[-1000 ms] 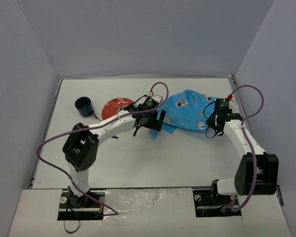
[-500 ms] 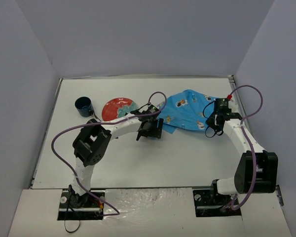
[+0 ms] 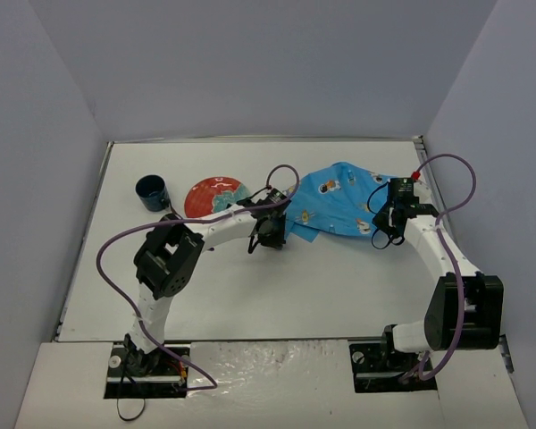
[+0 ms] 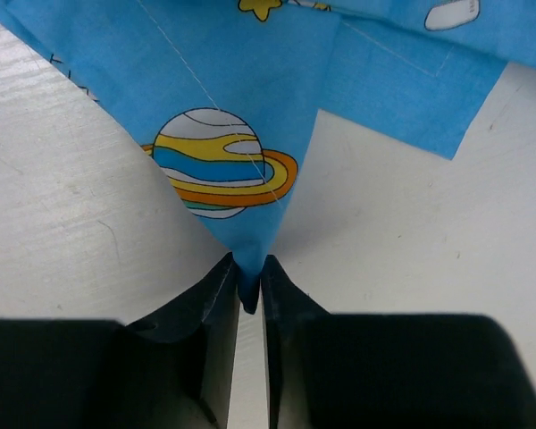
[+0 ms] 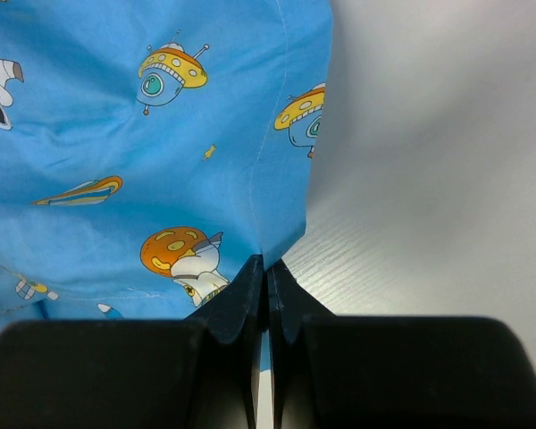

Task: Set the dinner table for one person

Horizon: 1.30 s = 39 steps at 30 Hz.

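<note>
At the far left of the dinner table (image 3: 250, 295), a dark cup (image 3: 151, 192) and a red plate (image 3: 210, 195) are standing just beside each other, apart from both arms.

The left gripper (image 3: 270, 234) is working right of the plate. Its jaws are nearly closed and are pinching the pointed near-left corner of the blue mat (image 3: 339, 201); the left wrist view shows the cloth tip clamped between the fingertips (image 4: 221, 281).

The blue mat is lying rumpled on the far right part of the dinner table. Its long axis is running left to right, and its body is lying beyond both grippers, toward the far wall.

The right gripper (image 3: 386, 232) is clamping the near-right edge of the mat with its jaws closed tight.

Judgement: each arm is gripping its nearer corner, so flattening is depending on drawing the two corners apart along that axis.
</note>
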Each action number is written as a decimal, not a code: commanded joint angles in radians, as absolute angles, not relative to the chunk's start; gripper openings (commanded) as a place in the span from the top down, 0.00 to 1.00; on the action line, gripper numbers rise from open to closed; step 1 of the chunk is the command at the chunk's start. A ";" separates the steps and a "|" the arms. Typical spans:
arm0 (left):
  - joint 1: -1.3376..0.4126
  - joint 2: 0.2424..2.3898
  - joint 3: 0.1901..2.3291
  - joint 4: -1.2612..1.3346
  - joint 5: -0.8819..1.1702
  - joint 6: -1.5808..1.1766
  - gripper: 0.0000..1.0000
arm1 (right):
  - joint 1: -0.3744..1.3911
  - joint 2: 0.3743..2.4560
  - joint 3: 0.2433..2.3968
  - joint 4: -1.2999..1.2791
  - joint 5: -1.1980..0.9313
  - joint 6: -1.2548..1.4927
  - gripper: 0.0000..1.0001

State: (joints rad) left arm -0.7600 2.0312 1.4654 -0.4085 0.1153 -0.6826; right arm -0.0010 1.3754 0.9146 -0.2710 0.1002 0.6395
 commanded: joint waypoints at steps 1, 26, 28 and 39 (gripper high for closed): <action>-0.733 1.984 1.507 -0.405 0.098 -0.662 1.00 | -0.006 1.362 0.969 -0.254 0.135 0.640 1.00; -0.588 1.652 2.060 -0.761 -0.335 -0.006 1.00 | -0.120 1.189 1.475 -0.447 0.300 0.482 1.00; -0.588 1.648 2.074 -0.769 -0.326 -0.006 1.00 | -0.123 1.194 1.487 -0.460 0.279 0.480 1.00; -0.554 1.845 2.252 -0.688 -0.270 -0.004 1.00 | -0.124 1.461 1.671 -0.428 0.199 0.463 1.00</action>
State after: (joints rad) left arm -0.5875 1.7584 2.0976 -0.7651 -0.2871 -0.0250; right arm -0.1175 1.3378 1.5480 -0.5095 0.2198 0.4961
